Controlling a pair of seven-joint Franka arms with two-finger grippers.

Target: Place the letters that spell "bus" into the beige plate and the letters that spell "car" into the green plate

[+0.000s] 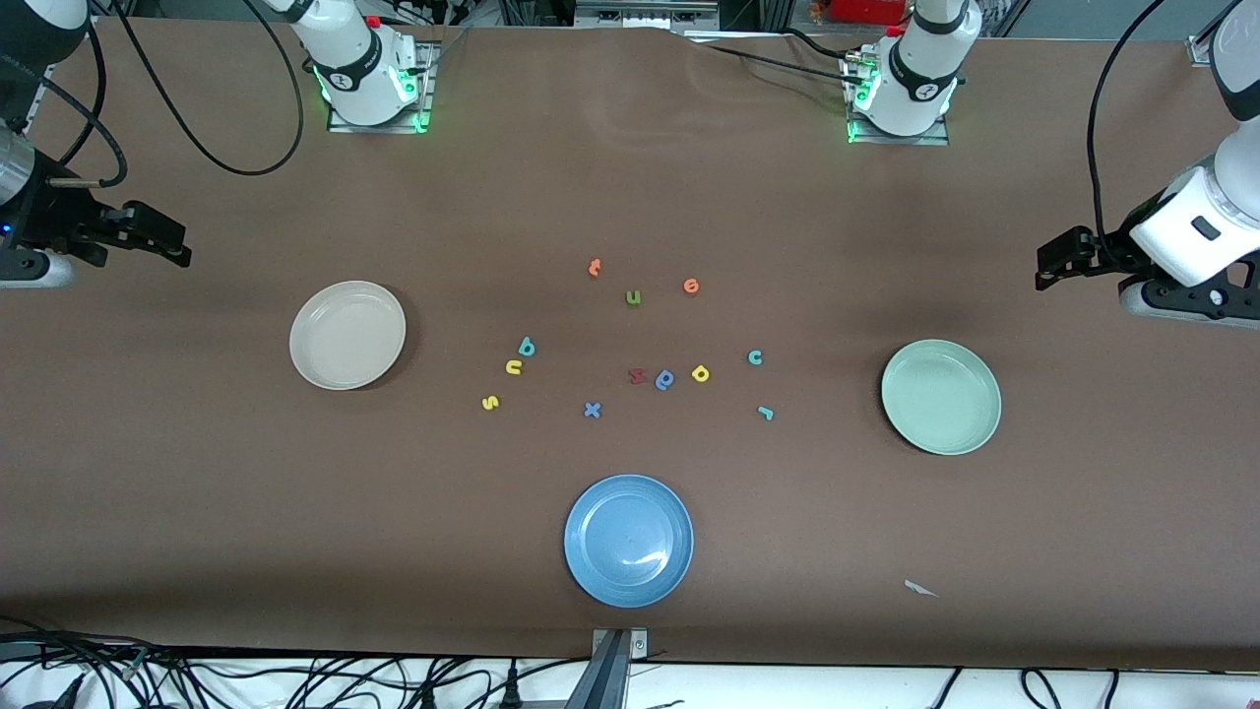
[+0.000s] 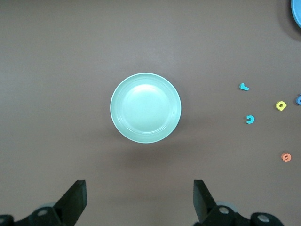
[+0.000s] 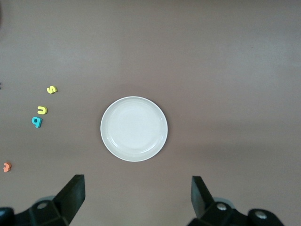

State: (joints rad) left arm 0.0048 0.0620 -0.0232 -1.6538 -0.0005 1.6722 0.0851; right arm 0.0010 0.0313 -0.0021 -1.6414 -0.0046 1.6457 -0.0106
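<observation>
While both arms wait high at the table ends, left gripper over the round pale-green plate and right gripper over the round cream-beige plate stand fingers spread, empty. Teal foam "b", yellow "u", yellow "s" lie on the table nearer the beige plate; teal "c", yellow-orange "a", teal "r" nearer the green.

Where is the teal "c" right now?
In the front view the teal "c" lies on the table, toward the left arm's end of the letter cluster, between the yellow-orange "a" and the green plate, farther than the teal "r".
</observation>
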